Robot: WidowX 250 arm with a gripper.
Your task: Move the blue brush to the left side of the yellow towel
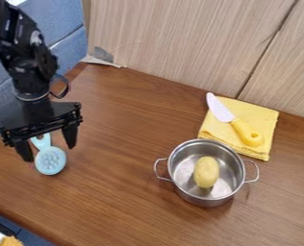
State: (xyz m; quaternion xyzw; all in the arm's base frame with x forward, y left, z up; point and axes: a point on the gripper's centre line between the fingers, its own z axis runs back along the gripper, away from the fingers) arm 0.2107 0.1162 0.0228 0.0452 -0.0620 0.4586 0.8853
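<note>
wooden tabletop (pixel 129 120). yellow towel (pixel 260 120), folded, likely as a pad. steel pot (pixel 188 166) just beside. jaws wide, astride a slim handle (pixel 43 140), presumably to pinch it. knife (pixel 247 132) on towel. blue brush (pixel 50 161), handle's owner, at view's left.

The black arm (pixel 30 72) slants down at the view's left, its jaws spread and pointing downward.
</note>
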